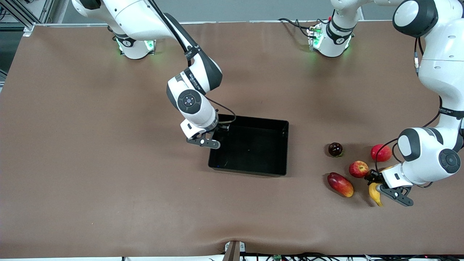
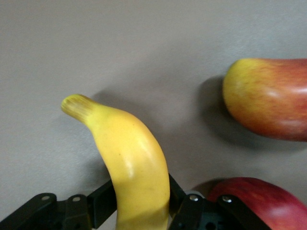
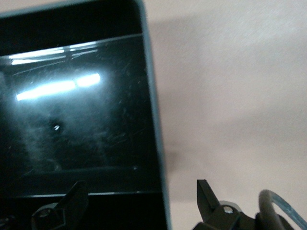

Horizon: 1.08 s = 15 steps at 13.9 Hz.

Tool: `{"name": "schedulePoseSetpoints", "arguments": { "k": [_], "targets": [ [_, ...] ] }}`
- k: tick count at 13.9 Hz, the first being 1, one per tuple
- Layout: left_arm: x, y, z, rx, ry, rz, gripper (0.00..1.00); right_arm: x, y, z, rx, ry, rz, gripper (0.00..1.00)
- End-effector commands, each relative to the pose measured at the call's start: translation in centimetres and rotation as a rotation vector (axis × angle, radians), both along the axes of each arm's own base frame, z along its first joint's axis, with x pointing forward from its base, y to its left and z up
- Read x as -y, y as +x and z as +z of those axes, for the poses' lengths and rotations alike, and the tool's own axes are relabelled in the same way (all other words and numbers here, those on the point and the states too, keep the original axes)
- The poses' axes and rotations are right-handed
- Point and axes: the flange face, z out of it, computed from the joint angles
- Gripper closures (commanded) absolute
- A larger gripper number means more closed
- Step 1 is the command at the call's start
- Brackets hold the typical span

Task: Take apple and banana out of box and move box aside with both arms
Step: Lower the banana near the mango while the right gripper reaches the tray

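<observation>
On the matte brown table (image 1: 108,163), the left gripper (image 1: 378,188) pinches the smooth curved banana (image 2: 132,163) while the right gripper (image 1: 214,139) straddles the glossy black box (image 1: 253,146) wall, fingers spread.

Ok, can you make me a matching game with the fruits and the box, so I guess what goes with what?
Things:
1. banana
2. black box
3. mango
4. dark round fruit

States:
A. lies loose, closest to the front camera of the free fruits
B. right gripper's open fingers straddle its wall
C. pinched in the left gripper
D. sits nearest the box

Pairs: 1-C, 2-B, 3-A, 4-D
</observation>
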Motion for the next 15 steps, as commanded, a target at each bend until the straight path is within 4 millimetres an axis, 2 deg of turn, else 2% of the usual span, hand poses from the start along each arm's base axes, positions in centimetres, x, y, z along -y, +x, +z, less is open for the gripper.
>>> {"name": "schedulePoseSetpoints", "arguments": {
  "k": [1,2,3,5,6,7,8,11,14,15],
  "targets": [
    [-0.6,0.0,-1.3,0.017,-0.006,-0.004,0.94,0.6,0.5,-1.3,-0.004,-0.025,-0.009,0.0],
    [-0.6,0.0,-1.5,0.026,-0.005,-0.003,0.93,0.4,0.4,-1.9,-0.005,-0.032,-0.004,0.14],
    [-0.8,0.0,-1.6,0.027,-0.004,0.0,0.91,0.3,0.3,-2.3,-0.003,-0.045,0.007,0.33],
    [-0.8,0.0,-1.6,0.027,-0.003,-0.001,0.71,0.3,0.1,-2.9,-0.009,-0.053,0.008,0.69],
    [-0.8,0.1,-1.5,0.03,-0.003,-0.001,0.49,0.3,0.1,-2.9,-0.008,-0.052,0.007,0.83],
    [-0.8,0.1,-1.5,0.029,-0.004,0.0,0.18,0.2,0.1,-2.9,-0.009,-0.05,0.008,0.96],
    [-1.0,0.1,-1.4,0.031,-0.004,0.001,0.0,0.4,0.3,-2.8,-0.011,-0.045,-0.002,1.0],
    [-1.5,0.3,-0.5,0.044,0.0,0.009,0.0,0.7,0.6,-2.2,-0.016,-0.041,-0.008,1.0],
    [-1.9,0.7,2.6,0.073,0.013,0.015,0.0,1.9,1.6,-1.1,-0.007,-0.026,-0.027,1.0],
    [-2.0,0.8,3.8,0.086,0.019,0.015,0.0,2.5,2.1,0.0,0.005,-0.017,-0.027,1.0]
  ]
}}
